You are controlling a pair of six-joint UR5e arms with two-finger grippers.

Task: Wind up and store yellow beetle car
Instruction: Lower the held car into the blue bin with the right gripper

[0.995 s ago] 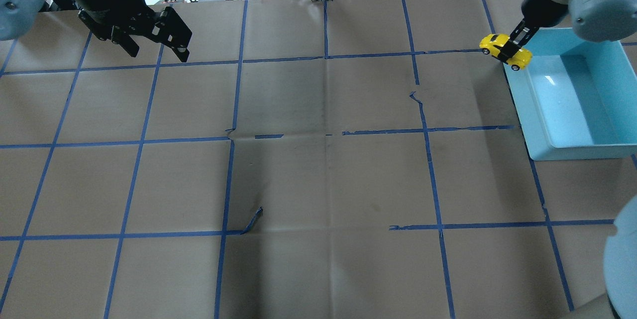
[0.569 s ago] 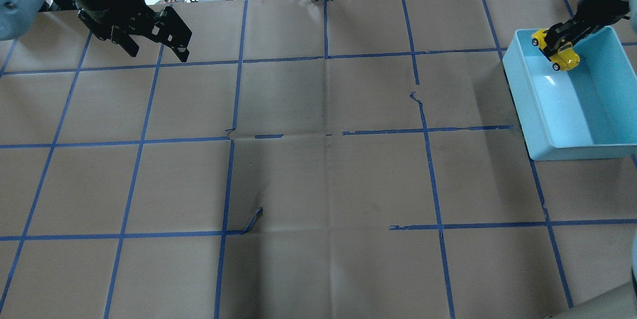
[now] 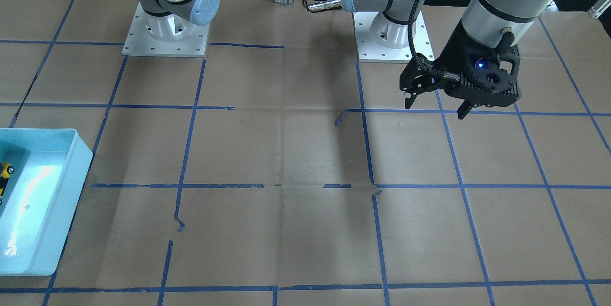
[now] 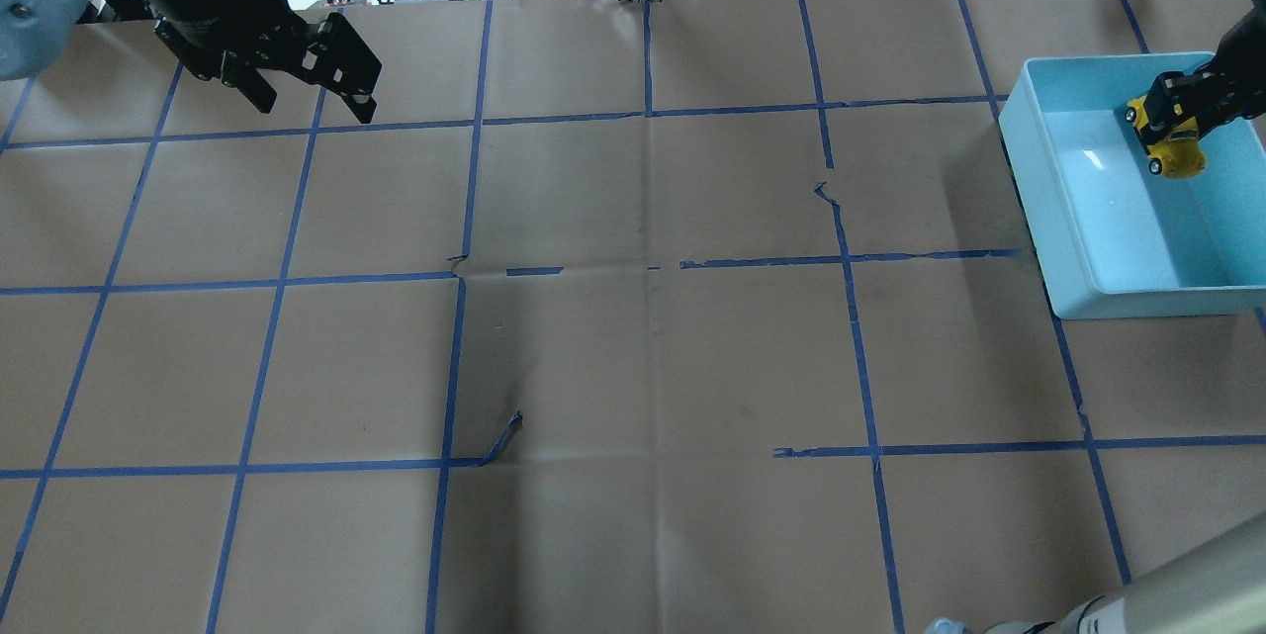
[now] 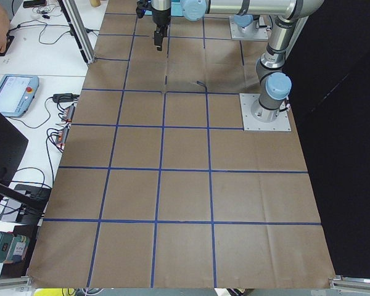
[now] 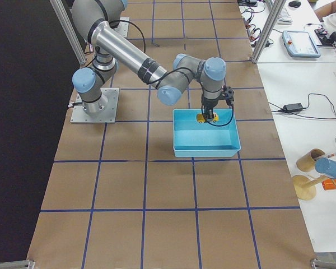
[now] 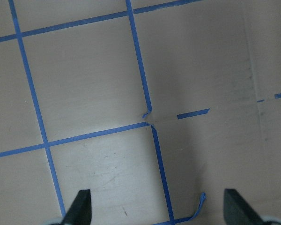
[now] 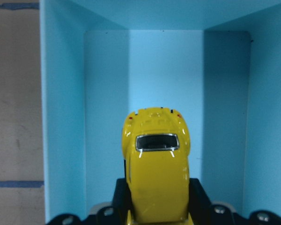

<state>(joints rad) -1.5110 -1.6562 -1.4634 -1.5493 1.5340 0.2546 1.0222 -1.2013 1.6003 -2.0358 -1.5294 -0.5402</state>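
Handling looks simple, by my judgement: the yellow beetle car (image 8: 155,173) is probably light, rigid and glossy, so apt to slip under hard pads and best pinched across its flanks at mid-body, clear of the wheels; the right gripper (image 4: 1167,108) has it just so, fingers closed on both sides of the body; the car hangs inside the light blue bin (image 4: 1029,169), and I cannot tell whether its wheels touch the floor. The right wrist view alone shows the clamp on the flanks and the bin walls on three sides; the overhead and right views place the car within the bin; the front-facing view catches only a yellow sliver at its edge and no right gripper. The left gripper (image 3: 435,110) hovers over bare table well apart from the bin, fingers spread wide and holding nothing; its wrist view shows only brown paper and blue tape between the tips.
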